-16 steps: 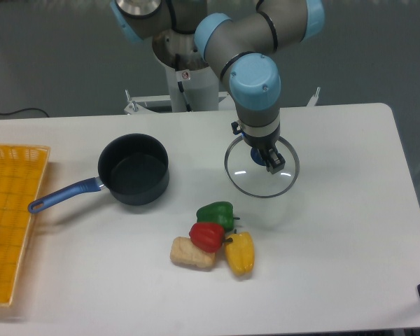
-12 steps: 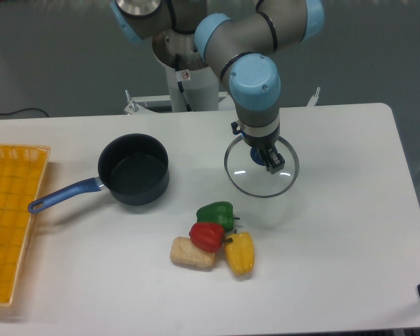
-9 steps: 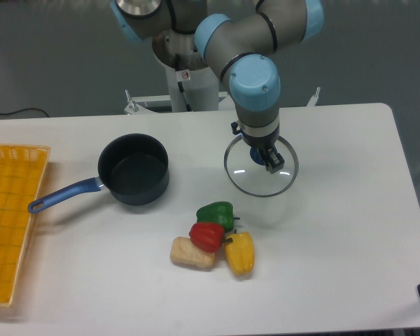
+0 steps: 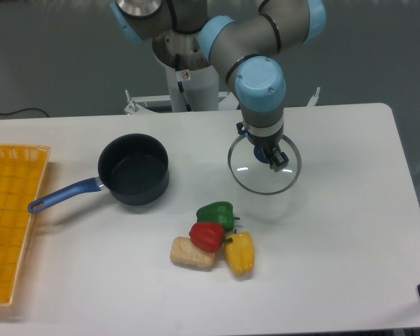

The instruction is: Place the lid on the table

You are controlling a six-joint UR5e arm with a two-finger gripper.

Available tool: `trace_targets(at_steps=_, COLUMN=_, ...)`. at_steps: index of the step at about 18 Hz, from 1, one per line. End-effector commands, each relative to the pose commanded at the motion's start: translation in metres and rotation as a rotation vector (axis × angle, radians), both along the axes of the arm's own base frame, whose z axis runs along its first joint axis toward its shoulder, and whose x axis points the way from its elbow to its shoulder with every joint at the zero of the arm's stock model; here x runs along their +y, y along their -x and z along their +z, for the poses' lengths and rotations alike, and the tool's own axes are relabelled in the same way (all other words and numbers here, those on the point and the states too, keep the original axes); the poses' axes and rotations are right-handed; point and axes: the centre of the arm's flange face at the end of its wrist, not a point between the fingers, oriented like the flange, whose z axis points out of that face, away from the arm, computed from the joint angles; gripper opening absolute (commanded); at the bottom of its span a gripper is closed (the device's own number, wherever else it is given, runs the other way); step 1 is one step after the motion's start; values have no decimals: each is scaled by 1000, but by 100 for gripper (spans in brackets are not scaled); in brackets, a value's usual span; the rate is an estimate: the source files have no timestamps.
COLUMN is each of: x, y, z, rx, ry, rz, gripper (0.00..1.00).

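The arm reaches forward from its base and bends straight down over the lid [image 4: 264,169]. The gripper [image 4: 269,157] points downward, its fingers closed on the lid's centre knob.

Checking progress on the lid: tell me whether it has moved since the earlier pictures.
Yes. The lid, held at its knob by the gripper, has shifted slightly right, away from the saucepan, which stayed put.
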Motion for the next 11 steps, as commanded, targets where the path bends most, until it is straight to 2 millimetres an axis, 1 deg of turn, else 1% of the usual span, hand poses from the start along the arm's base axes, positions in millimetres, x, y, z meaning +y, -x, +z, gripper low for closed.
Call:
trace_targets(at_steps=2, x=1, y=0, z=-9, rx=-10, ry=6, rz=3, gripper=54)
trace_targets(at_steps=4, x=3, y=1, z=-12, rx=-13, ry=9, rz=3, gripper=54)
trace_targets(at_steps=7, x=4, y=5, z=-30, rx=-39, ry=26, rz=0, gripper=54)
trace_targets(at_steps=11, x=4, y=6, z=-30, rx=-42, ry=26, rz=-3, gripper=53)
